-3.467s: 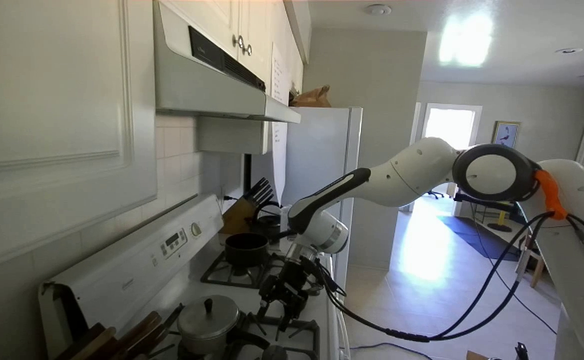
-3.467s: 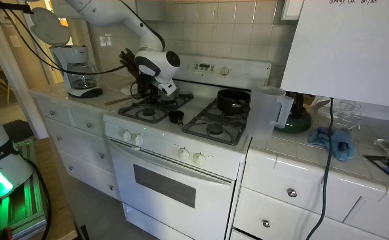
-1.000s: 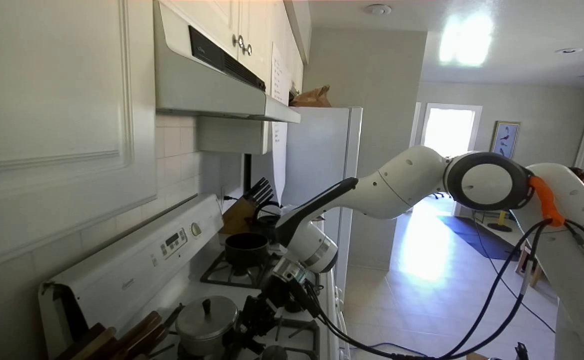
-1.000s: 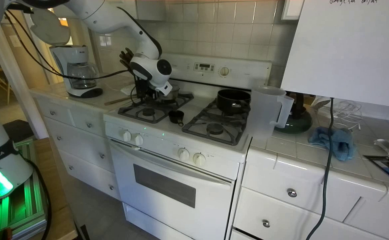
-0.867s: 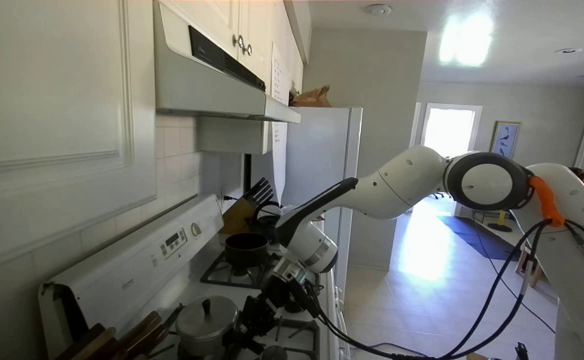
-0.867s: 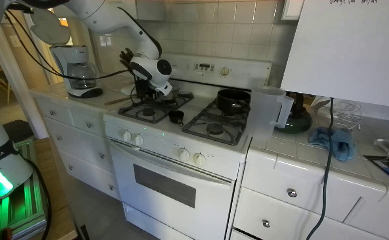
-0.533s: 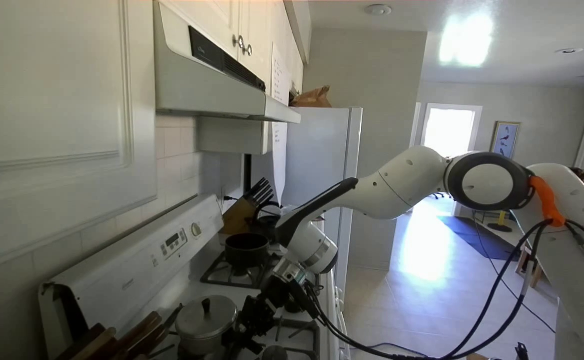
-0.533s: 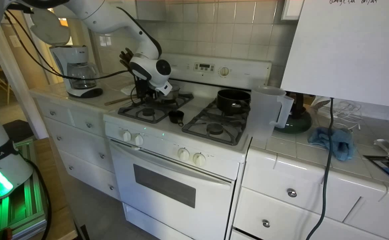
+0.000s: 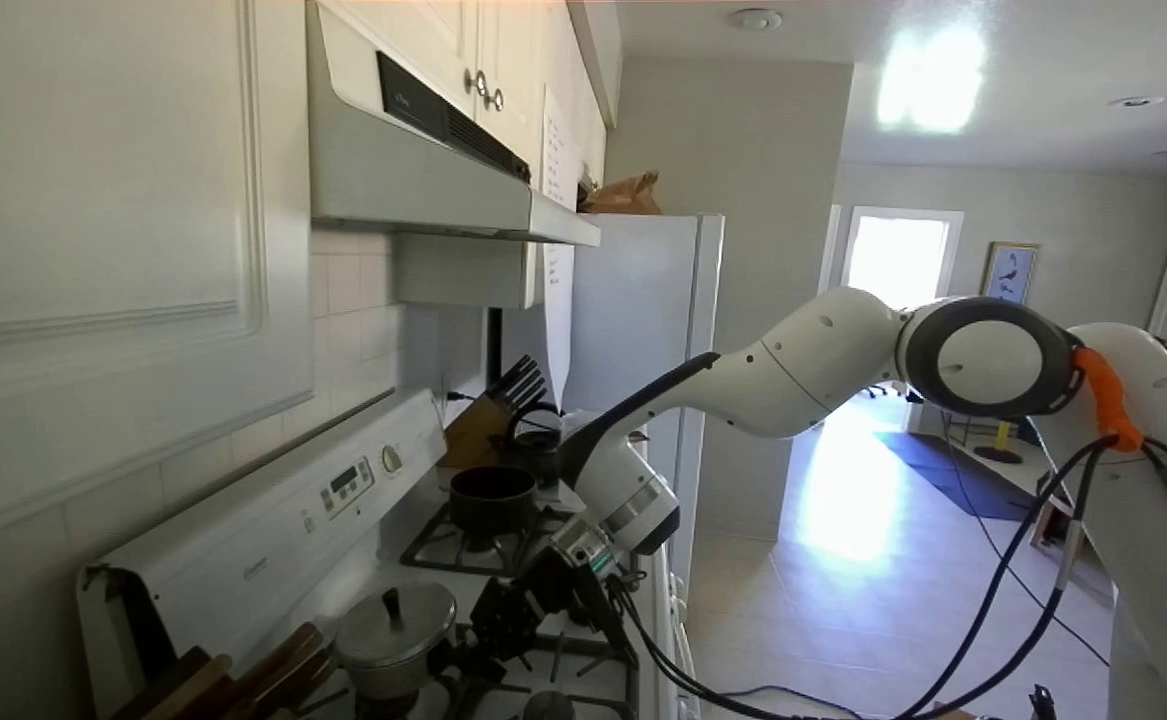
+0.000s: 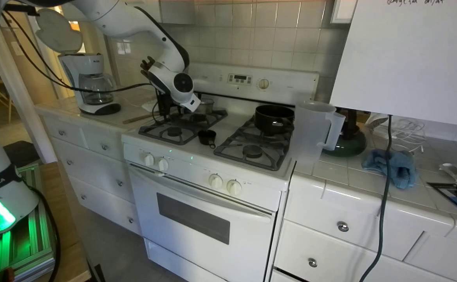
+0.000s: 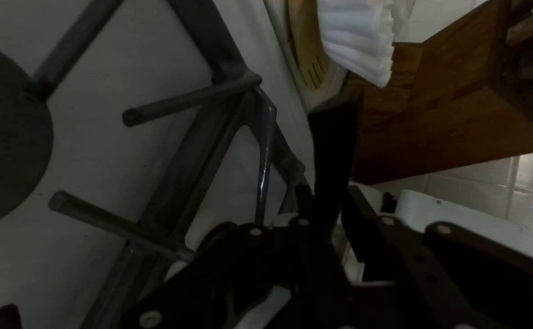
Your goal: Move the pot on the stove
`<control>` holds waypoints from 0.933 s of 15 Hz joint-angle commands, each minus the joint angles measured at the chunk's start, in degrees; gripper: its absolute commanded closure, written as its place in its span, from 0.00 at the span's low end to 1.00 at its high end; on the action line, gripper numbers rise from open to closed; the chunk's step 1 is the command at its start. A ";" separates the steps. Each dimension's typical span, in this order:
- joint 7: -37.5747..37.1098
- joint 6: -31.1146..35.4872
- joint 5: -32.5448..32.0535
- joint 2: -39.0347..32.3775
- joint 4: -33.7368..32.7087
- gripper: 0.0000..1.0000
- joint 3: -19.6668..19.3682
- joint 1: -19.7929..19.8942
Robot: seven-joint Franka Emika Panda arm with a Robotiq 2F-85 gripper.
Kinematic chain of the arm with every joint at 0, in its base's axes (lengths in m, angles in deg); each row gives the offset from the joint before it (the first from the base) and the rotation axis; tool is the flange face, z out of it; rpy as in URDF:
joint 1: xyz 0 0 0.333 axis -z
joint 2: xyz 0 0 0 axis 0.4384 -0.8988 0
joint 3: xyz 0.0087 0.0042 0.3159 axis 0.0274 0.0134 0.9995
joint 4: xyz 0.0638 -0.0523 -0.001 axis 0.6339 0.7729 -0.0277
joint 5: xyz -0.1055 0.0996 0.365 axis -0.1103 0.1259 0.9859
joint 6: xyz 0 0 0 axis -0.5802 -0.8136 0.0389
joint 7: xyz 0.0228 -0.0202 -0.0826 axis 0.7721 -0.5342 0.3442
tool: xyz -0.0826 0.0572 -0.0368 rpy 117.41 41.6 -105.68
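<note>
Black two-fingered pincer (image 11: 328, 196) of mine is clamped on the black handle (image 11: 335, 141) of the small, round, silvery-grey metal pot (image 9: 395, 645), which looks slightly tilted over a black rear burner (image 10: 198, 117) of the white kitchen stove (image 10: 189, 166); whether they touch, I cannot tell.

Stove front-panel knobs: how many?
4, on the front of the stove, in an exterior view: leftmost knob, second knob close beside it, then, farther right, third knob and fourth knob. None seems hidden.

Arm (image 9: 803, 360) outstretched, wrist (image 9: 628, 495) bent, hand (image 11: 330, 201) slanted downward and clamped.
</note>
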 commanded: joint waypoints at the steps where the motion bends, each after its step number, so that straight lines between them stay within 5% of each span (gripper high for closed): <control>1: 6.93 2.86 8.86 2.78 1.95 0.95 -0.74 -1.61; 14: 19.89 2.64 28.27 5.07 5.17 0.95 -4.06 -4.33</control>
